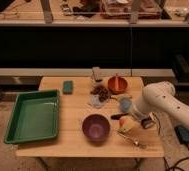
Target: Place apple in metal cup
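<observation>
Yellow-orange apple (128,124) sits under the open gripper (126,122), right of purple bowl (96,127).

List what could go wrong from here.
1. The claw hovers open above the apple, right of the purple bowl; a slip could roll the apple off the table's near edge.
2. The dark handle lies close by, and the arm could knock it.

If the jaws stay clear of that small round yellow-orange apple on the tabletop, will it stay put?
Probably yes: the small round yellow-orange apple looks likely to stay put on the flat wooden table. It sits below the gripper, near the purple bowl, which might stop it if it rolled.
</observation>
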`<action>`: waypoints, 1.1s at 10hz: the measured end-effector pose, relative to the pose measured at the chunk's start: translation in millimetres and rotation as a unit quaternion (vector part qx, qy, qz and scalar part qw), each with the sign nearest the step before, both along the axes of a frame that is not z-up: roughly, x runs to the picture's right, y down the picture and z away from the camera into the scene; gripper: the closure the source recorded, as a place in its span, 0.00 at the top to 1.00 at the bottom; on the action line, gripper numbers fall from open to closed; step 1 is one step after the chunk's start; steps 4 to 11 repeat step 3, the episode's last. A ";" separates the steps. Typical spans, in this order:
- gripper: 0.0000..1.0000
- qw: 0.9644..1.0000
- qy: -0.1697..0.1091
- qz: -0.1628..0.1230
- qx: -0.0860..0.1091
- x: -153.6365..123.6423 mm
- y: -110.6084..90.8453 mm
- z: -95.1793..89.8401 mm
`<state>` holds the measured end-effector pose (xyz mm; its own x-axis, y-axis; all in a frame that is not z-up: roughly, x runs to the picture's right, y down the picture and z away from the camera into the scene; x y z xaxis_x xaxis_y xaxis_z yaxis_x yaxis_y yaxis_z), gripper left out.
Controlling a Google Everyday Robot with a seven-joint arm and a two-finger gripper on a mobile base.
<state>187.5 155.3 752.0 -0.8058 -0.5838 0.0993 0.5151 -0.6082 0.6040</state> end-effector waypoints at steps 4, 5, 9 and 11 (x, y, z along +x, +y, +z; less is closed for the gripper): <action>0.80 1.000 -0.001 -0.001 0.000 -1.8 -0.5 0.4; 0.80 1.000 -0.001 -0.001 0.000 -1.8 -0.5 0.4; 0.80 1.000 -0.001 -0.001 0.000 -1.8 -0.5 0.4; 0.80 1.000 -0.001 -0.001 0.000 -1.8 -0.5 0.4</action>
